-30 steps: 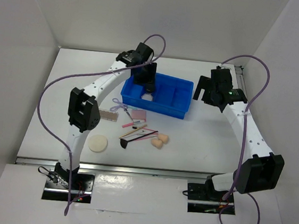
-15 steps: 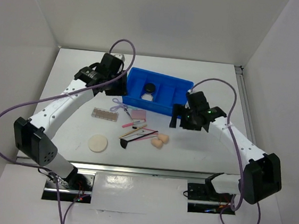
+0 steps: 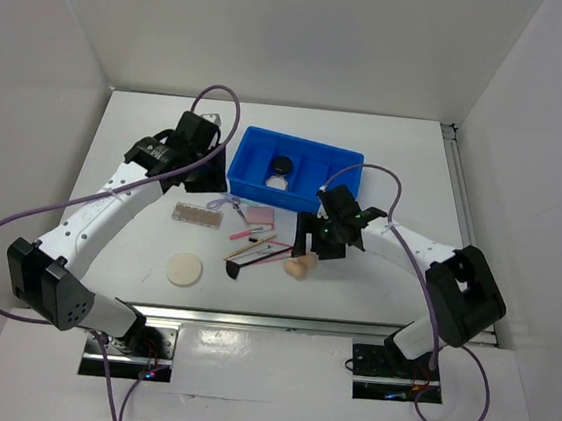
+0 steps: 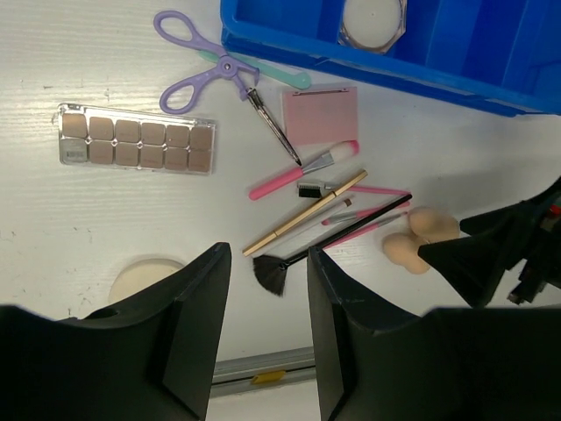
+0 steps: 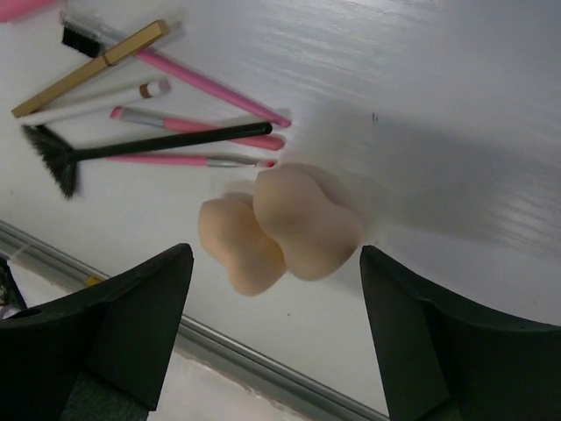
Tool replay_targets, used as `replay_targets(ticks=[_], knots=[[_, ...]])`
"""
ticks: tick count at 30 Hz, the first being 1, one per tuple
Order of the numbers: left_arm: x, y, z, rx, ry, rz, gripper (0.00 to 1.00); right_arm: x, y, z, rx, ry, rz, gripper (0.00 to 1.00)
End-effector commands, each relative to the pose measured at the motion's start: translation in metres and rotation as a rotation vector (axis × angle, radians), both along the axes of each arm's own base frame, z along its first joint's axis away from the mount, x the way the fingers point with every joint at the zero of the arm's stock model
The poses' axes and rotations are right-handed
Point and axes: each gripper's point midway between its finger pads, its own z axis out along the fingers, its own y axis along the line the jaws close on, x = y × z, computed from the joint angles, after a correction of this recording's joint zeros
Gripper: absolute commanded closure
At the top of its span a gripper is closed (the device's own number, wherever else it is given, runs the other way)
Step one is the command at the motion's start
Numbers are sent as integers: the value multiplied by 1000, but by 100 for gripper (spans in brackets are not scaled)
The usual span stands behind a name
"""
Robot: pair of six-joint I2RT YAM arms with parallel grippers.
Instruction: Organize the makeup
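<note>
Two peach sponges (image 5: pixel 280 228) lie side by side on the white table near its front edge (image 3: pixel 301 265). My right gripper (image 5: pixel 276 254) hangs open just above them, one finger on each side, touching neither. My left gripper (image 4: pixel 269 254) is open and empty, high over the table left of the tray. Below it lie thin pink and wooden sticks (image 4: pixel 324 210), a black fan brush (image 4: pixel 272 274), a pink square pad (image 4: pixel 321 112), a brown palette (image 4: pixel 136 140) and a cream puff (image 3: pixel 185 269). A black round compact (image 3: pixel 282 163) sits in the blue tray (image 3: pixel 341 167).
Purple scissors (image 4: pixel 197 66) lie beside the tray's front wall, near the pad. A white round item (image 4: pixel 372 17) sits in the tray next to the compact. The table's metal front rail (image 3: pixel 269 320) runs close in front of the sponges. Purple cables loop over both arms.
The right gripper came down and leftward from beside the tray to over the sponges. The left gripper left the tray and pulled back to its left side.
</note>
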Motion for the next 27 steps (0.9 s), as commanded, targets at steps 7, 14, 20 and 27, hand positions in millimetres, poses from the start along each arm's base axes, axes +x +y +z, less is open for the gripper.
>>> replay_targets(ticks=[7, 14, 20, 27], knots=[[0, -1, 23, -44, -50, 6, 47, 19, 9, -10, -10, -33, -32, 42], [1, -8, 24, -82, -60, -8, 47, 21, -9, -7, -102, -76, -78, 81], [4, -11, 26, -87, -69, -23, 48, 36, -24, 40, -164, -163, -137, 100], [3, -12, 28, -99, -77, -29, 48, 89, -40, 105, -184, -304, -186, 100]])
